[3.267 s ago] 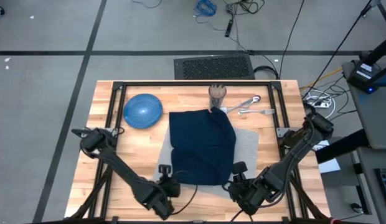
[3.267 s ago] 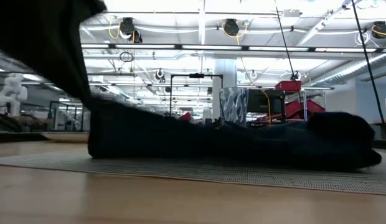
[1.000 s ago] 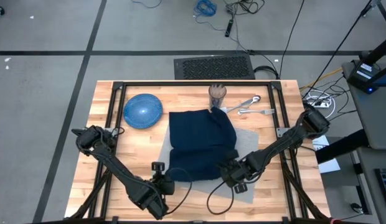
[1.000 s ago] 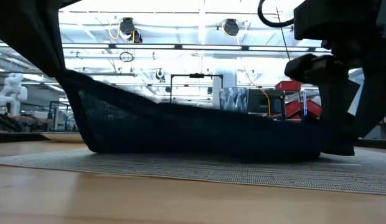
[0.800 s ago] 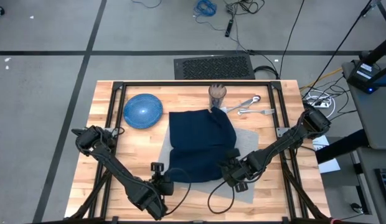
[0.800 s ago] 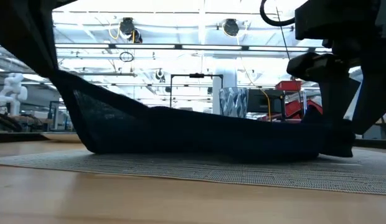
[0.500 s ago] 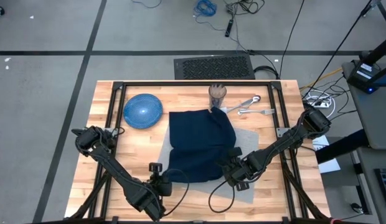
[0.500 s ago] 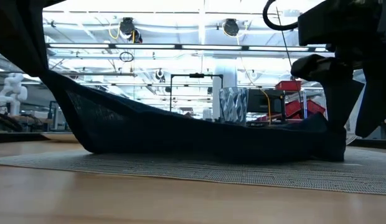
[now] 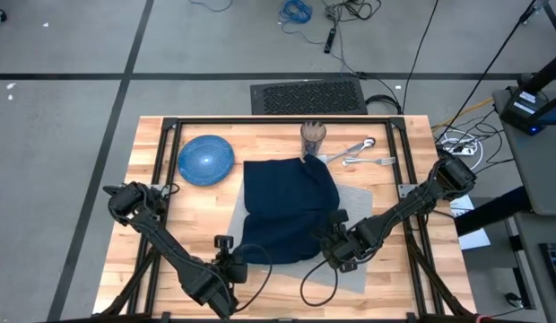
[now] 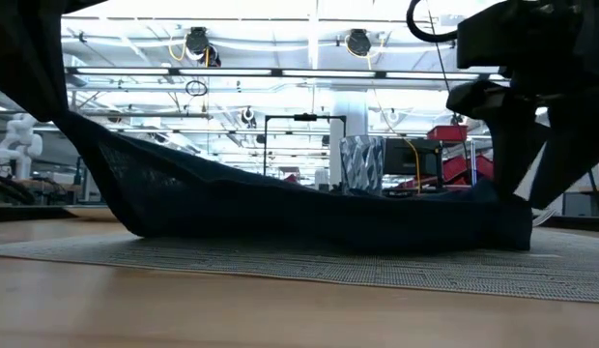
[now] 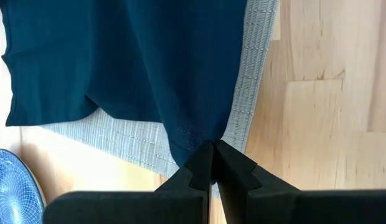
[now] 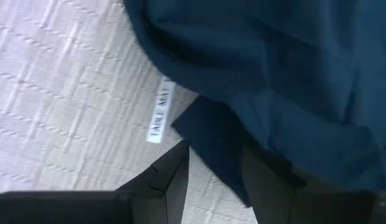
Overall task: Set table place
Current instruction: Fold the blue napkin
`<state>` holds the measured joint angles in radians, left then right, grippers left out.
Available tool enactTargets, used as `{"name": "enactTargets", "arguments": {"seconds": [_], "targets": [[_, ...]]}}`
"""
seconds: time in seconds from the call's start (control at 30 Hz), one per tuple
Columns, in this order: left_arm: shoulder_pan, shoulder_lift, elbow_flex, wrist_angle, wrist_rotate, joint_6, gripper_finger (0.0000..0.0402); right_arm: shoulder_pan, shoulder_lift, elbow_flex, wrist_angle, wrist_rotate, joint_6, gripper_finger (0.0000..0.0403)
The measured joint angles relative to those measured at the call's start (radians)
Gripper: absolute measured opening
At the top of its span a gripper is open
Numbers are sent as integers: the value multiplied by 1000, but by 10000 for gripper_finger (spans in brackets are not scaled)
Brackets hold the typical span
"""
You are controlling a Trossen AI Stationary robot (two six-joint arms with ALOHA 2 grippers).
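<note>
The place (image 9: 357, 208), a grey mat at lower centre of the table (image 9: 152, 269), lies mostly under a navy napkin (image 9: 287, 208). The left gripper (image 11: 210, 163), clamped on the napkin's near corner, has drawn it a little further toward the lower left. The right gripper (image 12: 215, 171), fingers apart, straddles the other near corner. The napkin is still on the mat, so the mat stays mostly covered.

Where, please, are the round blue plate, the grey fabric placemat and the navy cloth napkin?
round blue plate (image 9: 205, 160): high view, centre of the dish.
grey fabric placemat (image 9: 356, 209): high view, bare part right of the napkin.
navy cloth napkin (image 9: 290, 205): high view, middle of the cloth.
</note>
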<state>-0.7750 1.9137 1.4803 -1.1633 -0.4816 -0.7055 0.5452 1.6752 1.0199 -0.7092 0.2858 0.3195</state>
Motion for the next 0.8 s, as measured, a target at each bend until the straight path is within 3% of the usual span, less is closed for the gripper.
{"name": "enactTargets", "arguments": {"seconds": [0.8], "targets": [[0,0,0,3,5,-7,0,1,0,0,-104,164,9,128]]}}
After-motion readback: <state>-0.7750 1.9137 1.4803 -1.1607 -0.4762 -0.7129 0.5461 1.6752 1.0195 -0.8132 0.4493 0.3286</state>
